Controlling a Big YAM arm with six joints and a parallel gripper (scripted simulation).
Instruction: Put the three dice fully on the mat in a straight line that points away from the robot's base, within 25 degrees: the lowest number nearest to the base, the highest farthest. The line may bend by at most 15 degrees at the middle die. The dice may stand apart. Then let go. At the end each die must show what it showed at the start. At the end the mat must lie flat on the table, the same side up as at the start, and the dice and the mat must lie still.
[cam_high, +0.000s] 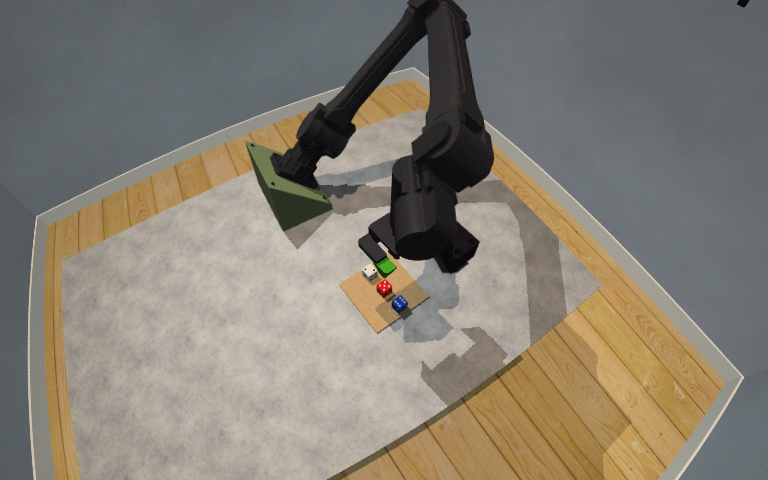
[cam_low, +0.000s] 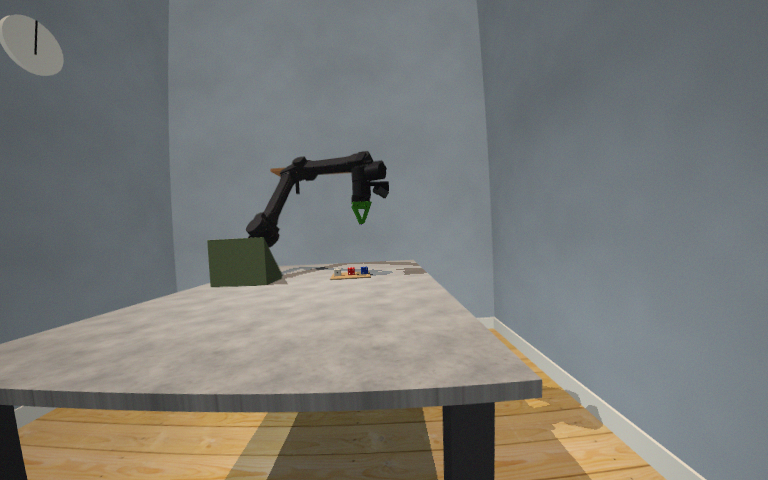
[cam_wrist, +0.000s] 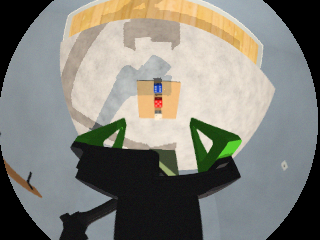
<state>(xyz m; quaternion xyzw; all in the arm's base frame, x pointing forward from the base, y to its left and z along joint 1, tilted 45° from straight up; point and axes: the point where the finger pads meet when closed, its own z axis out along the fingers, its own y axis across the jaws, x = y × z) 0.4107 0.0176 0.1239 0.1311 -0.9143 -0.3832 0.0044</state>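
Observation:
A tan mat lies flat on the grey table top. Three dice stand on it in a row leading away from the green base block: a white die nearest the base, a red die in the middle, a blue die farthest. The row also shows in the side view, white, red, blue, and in the wrist view on the mat. My gripper with green fingers hangs high above the mat, open and empty; its fingers show in the wrist view.
The green base block stands at the back of the table. The table's far edge lies a short way beyond the mat. The arm's shadow falls across the table top beside the mat.

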